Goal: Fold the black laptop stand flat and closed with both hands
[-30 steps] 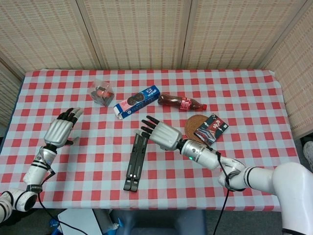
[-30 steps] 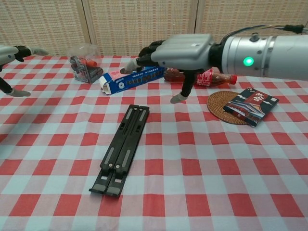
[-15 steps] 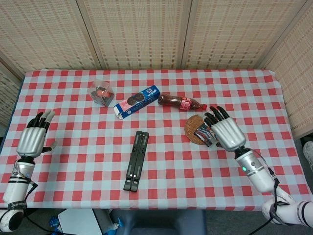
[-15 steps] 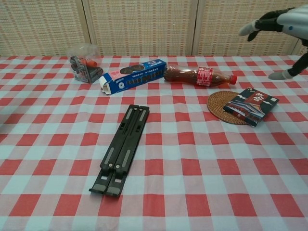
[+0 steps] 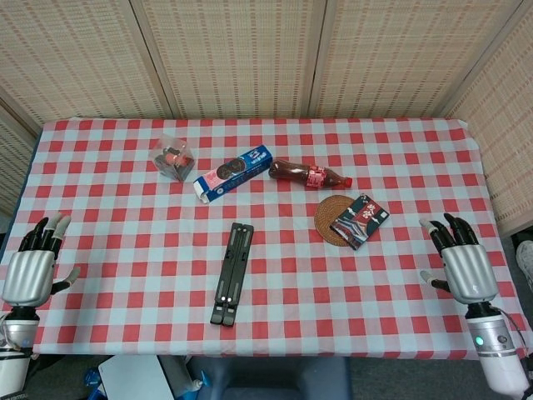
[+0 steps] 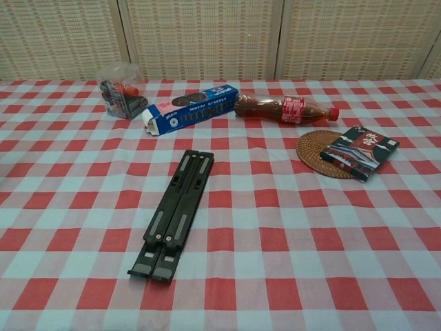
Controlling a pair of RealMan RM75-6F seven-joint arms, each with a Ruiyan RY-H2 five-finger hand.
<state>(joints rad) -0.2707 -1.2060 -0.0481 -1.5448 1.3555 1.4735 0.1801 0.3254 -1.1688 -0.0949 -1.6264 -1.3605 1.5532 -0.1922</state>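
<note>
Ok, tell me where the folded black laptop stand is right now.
The folded black laptop stand lies flat near the table's front centre in the head view, below the blue cookie box, left of the round woven coaster.

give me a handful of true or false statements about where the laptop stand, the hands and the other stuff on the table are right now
1. The black laptop stand lies flat and folded on the checked tablecloth. True.
2. The left hand grips the stand. False: it is at the table's left edge, fingers apart, holding nothing.
3. The right hand is away from the stand, at the table's right edge. True.
4. The cola bottle stands upright. False: it lies on its side.
5. The dark packet rests partly on the round woven coaster. True.
6. The blue cookie box lies on top of the stand. False: it lies apart, farther back.
</note>
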